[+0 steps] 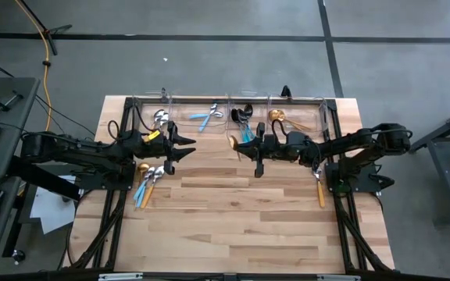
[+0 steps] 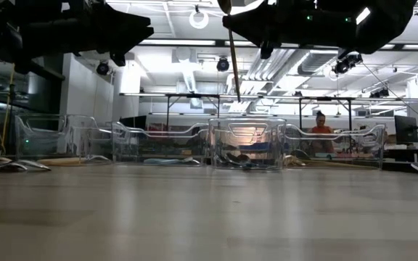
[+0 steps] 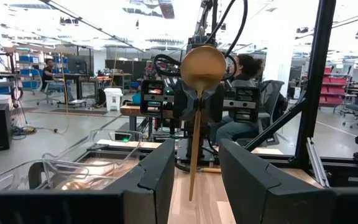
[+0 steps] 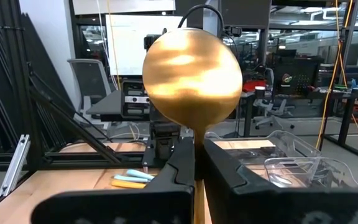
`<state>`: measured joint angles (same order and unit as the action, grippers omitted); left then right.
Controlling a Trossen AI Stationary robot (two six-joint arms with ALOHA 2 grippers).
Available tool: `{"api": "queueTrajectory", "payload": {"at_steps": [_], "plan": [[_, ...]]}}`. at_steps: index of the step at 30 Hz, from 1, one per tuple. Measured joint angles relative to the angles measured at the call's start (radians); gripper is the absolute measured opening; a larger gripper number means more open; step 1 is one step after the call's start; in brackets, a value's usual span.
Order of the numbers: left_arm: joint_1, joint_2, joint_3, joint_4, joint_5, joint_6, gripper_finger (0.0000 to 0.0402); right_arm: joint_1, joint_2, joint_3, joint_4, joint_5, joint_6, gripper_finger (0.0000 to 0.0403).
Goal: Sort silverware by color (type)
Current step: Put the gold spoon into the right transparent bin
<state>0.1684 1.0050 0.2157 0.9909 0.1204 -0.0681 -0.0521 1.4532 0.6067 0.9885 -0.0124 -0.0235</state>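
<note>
- A pale wooden table (image 1: pixel 233 226) fills the middle of the overhead view, with one dark robot arm reaching in from each side.
- Along the table's far edge runs a row of clear plastic bins (image 1: pixel 229 109), each holding cutlery of one kind: silver heads in the leftmost, light-blue handles next, black pieces after that, gold pieces at the right end. The row serves as the sorting destination.
- The right gripper (image 1: pixel 258 148) hovers above the table's middle, just in front of the bins. Its fingers are clamped shut on the neck of an all-gold spoon (image 4: pixel 191 78), bowl up and handle hanging straight down, clear of the table. That upright hold likely lets the spoon travel over a bin wall without snagging.
- The left gripper (image 1: pixel 184 150) faces the right one across a gap, near the left bins. Its fingers (image 3: pixel 160 171) stand parted with nothing between them; in its own wrist view the gold spoon shows farther off, framed in the gap, so it appears to wait.
- A small cluster of unsorted silverware with orange and light-blue handles (image 1: pixel 148 181) lies on the table beside the left arm.
- One orange-handled piece (image 1: pixel 319 187) lies alone near the right arm, also unsorted.
- Judging by the layout, the gold spoon belongs in the rightmost bin.
</note>
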Motion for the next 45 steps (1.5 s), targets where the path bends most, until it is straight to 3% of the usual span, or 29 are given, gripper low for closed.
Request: {"api": "queueTrajectory", "payload": {"at_steps": [8,14,17,22,28,32,38,45], "plan": [[0.0,0.0,0.0,-0.002,0.0,-0.01,0.0117,0.0,0.0,0.0,-0.003,0.001,-0.002,0.0],[0.0,0.0,0.0,-0.007,0.0,-0.009,0.0117,-0.051,-0.017,0.084,-0.093,0.148,-0.015,0.0],[0.0,0.0,0.0,-0.007,0.0,-0.009,0.0117,-0.105,-0.05,0.2,-0.381,0.219,-0.065,0.0],[0.0,0.0,0.0,-0.011,0.0,-0.009,0.0117,-0.204,-0.053,0.459,-0.931,0.425,-0.163,0.0],[0.0,0.0,0.0,-0.033,0.0,-0.01,0.0117,-0.357,-0.048,0.626,-1.334,0.476,-0.165,0.0],[0.0,0.0,0.0,-0.041,0.0,-0.028,0.0117,-0.46,-0.048,0.61,-1.469,0.482,-0.119,0.0],[0.0,0.0,0.0,-0.044,0.0,-0.032,0.0117,-0.584,-0.047,0.475,-1.499,0.469,-0.06,0.0],[0.0,0.0,0.0,-0.044,0.0,-0.033,0.0117,-0.687,-0.047,0.354,-1.512,0.321,-0.004,0.0]]}}
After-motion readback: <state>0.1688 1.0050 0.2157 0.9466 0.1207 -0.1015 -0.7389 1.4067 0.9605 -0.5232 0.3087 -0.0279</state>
